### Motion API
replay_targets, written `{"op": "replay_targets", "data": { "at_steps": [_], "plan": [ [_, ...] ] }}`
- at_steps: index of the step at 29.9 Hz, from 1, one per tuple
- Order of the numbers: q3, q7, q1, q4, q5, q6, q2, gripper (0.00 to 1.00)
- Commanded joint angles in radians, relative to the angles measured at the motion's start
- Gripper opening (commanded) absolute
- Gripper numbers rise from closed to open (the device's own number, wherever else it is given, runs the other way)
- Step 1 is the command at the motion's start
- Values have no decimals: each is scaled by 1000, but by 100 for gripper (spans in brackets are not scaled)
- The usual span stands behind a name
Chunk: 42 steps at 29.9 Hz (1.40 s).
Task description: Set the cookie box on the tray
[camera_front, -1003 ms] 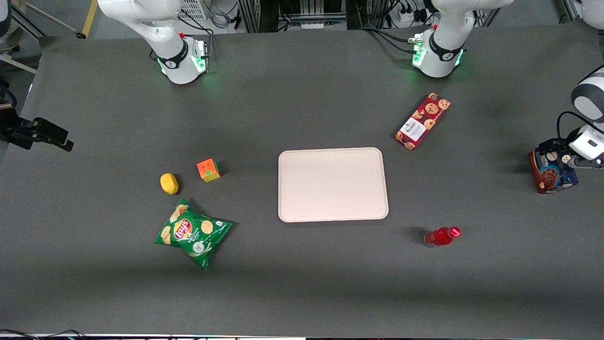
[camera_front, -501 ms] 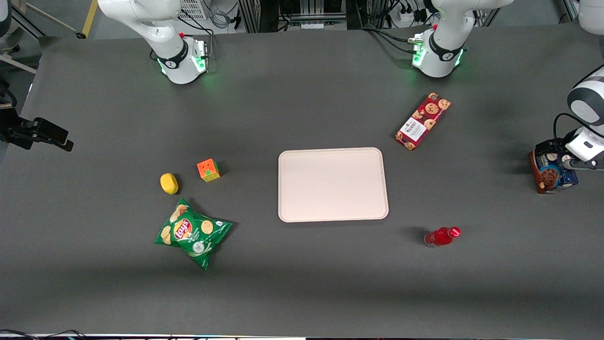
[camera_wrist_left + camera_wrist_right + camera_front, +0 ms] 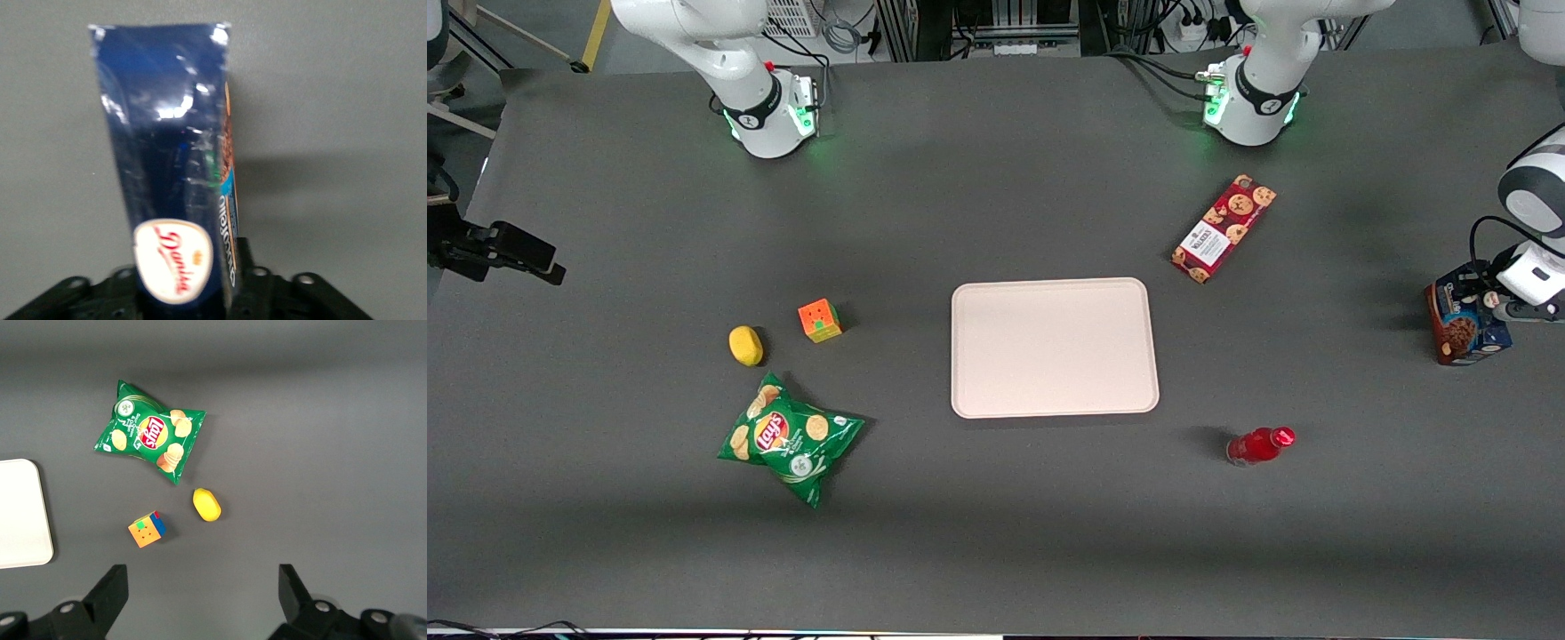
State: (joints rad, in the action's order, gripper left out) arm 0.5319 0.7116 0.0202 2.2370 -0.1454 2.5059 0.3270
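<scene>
Dark blue carton, the cookie box [image 3: 1465, 327], right at the gripper [image 3: 1494, 298], out at the working arm's end of the table [image 3: 996, 533]. Stands on end, long axis running from the gripper down toward the tabletop, leaning a little off upright. Shows its brown cookie picture to the front camera. In the wrist view, stretches straight away from the gripper mount: white oval logo end nearest the wrist, plain blue glossy panel [image 3: 170, 167] facing the camera, printed narrow side along one edge, other end down by the grey tabletop with a shadow cast beside it. Cannot tell whether the lower end touches the table. Cannot tell either whether the gripper is apart or clamped on the carton; only the black mount visible, with the box rising from its middle.

Cream tray [image 3: 1054, 347] well apart from the gripper, toward the parked arm's end, lying flat and bare. Long red box [image 3: 1224, 228] between gripper and tray, farther from the front camera than both, lying slantwise. Red bottle [image 3: 1260, 444] nearer the front camera than the gripper, close to a tray corner. Farthest from the gripper, toward the parked arm's end: cube [image 3: 820, 320], lemon [image 3: 745, 345] just beside it, green chip bag [image 3: 790, 438] near both
</scene>
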Motion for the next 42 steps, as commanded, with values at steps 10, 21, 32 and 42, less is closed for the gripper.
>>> {"op": "replay_targets", "data": {
  "at_steps": [10,21,32,42],
  "plan": [
    [6,52,-11,-260,-3,-395,-54,0],
    [14,52,-3,-502,122,-726,-121,0],
    [29,51,1,-708,162,-950,-124,0],
    [-33,-78,-22,-732,148,-1078,-140,0]
  ]
}}
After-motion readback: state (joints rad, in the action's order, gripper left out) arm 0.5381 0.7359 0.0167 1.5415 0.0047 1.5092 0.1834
